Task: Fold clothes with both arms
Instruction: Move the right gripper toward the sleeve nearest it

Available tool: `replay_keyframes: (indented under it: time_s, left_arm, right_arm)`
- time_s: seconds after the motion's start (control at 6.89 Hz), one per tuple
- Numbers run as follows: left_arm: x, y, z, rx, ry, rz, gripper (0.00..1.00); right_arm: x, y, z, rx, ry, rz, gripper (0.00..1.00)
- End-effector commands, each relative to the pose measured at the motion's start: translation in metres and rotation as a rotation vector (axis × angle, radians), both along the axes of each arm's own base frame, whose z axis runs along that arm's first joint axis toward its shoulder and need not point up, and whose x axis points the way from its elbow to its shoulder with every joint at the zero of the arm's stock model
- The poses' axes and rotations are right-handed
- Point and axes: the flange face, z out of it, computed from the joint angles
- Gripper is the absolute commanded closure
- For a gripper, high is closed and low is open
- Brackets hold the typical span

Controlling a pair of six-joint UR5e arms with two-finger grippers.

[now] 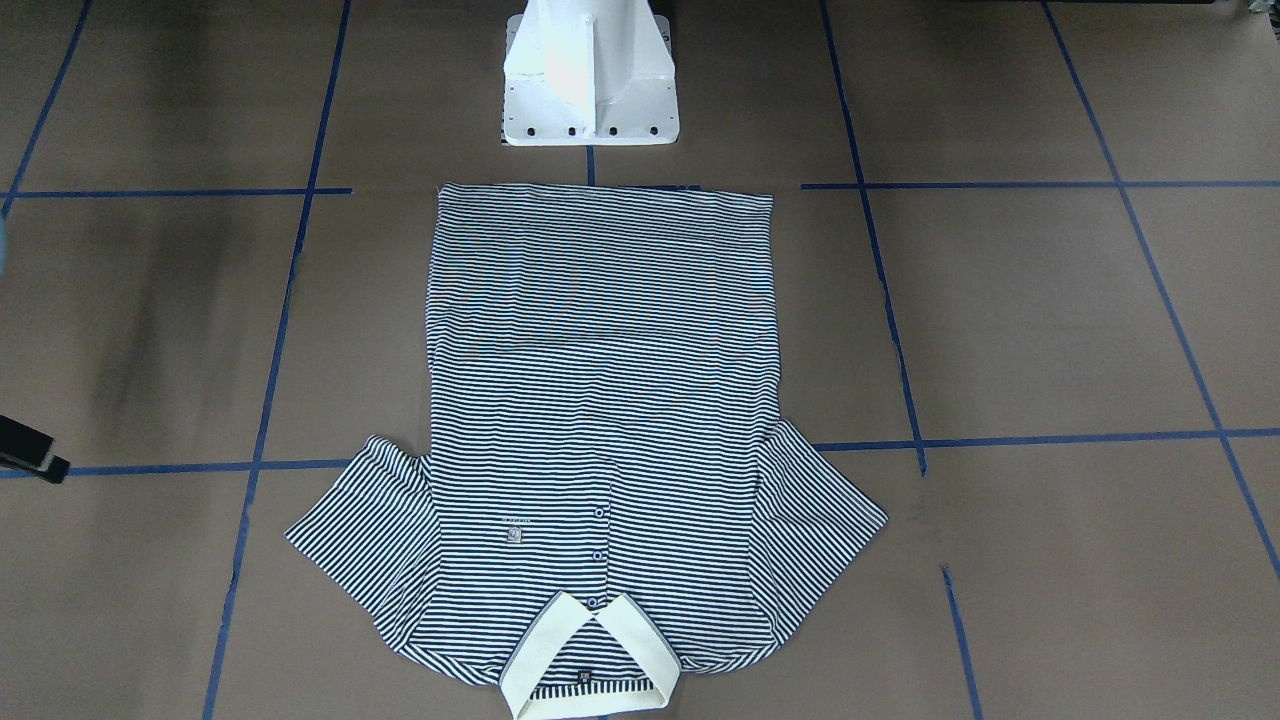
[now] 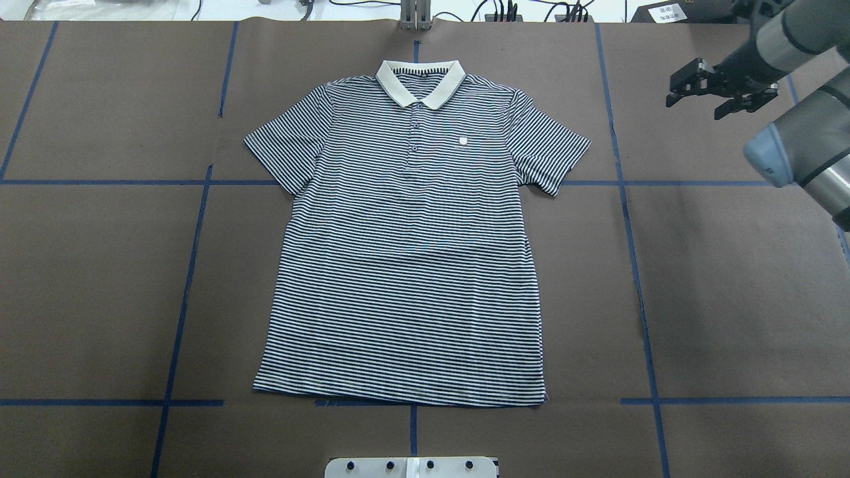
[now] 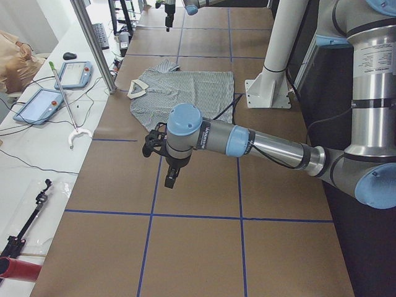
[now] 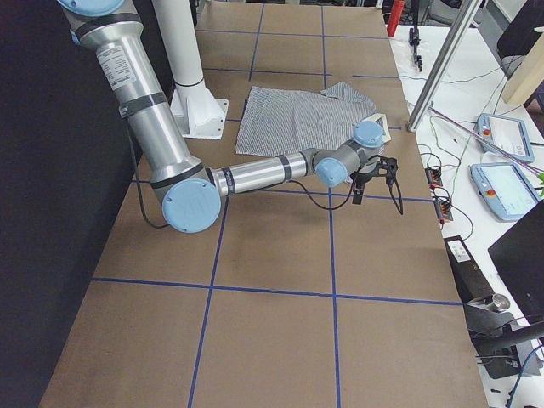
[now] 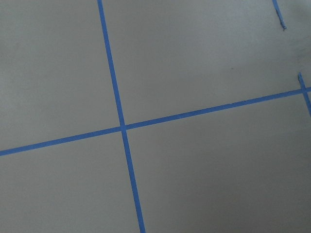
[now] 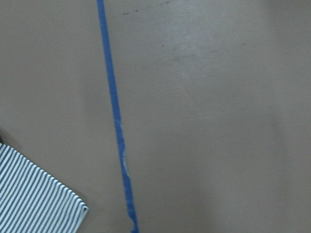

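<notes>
Shirt (image 2: 405, 265): flat, centre of my surface (image 2: 99, 299).
Right tool (image 2: 696, 105): far right, jaws apart, empty.
Left tool (image 3: 168, 173): side view only; jaws apart, empty.

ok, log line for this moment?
shirt: flat, unfolded | right claw: open, clear of shirt | left claw: off shirt, open

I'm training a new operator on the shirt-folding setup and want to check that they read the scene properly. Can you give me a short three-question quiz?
1. True or false: the polo shirt is already folded in half.
2. The collar points: A) toward the robot, B) away from the robot, C) toward the robot's left.
3. How many buttons show below the collar?

Key: 1 false, it lies flat and spread out; 2 B; 3 three.
</notes>
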Motion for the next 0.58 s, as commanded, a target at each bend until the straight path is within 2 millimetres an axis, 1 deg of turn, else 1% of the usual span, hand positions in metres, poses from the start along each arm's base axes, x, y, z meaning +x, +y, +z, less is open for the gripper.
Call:
replay_keyframes:
  time_s: [0.0, 0.15, 0.29, 0.44]
  left_arm:
    - [0.0, -0.002, -0.001, 0.03, -0.002, 0.001, 0.0]
    - [0.0, -0.002, -0.001, 0.029, -0.001, 0.0, 0.0]
    - [0.0, -0.002, -0.001, 0.029, -0.001, 0.0, 0.0]
    - [0.001, -0.002, -0.001, 0.029, -0.001, 0.001, 0.0]
  right_arm:
    - [-0.085, 0.002, -0.015, -0.036, 0.004, 0.08, 0.01]
    - [-0.105, 0.009, -0.015, -0.025, 0.022, 0.072, 0.01]
    - [-0.12, 0.01, -0.016, -0.033, 0.023, 0.06, 0.01]
    - [-0.135, 0.012, -0.015, -0.033, 0.033, 0.049, 0.04]
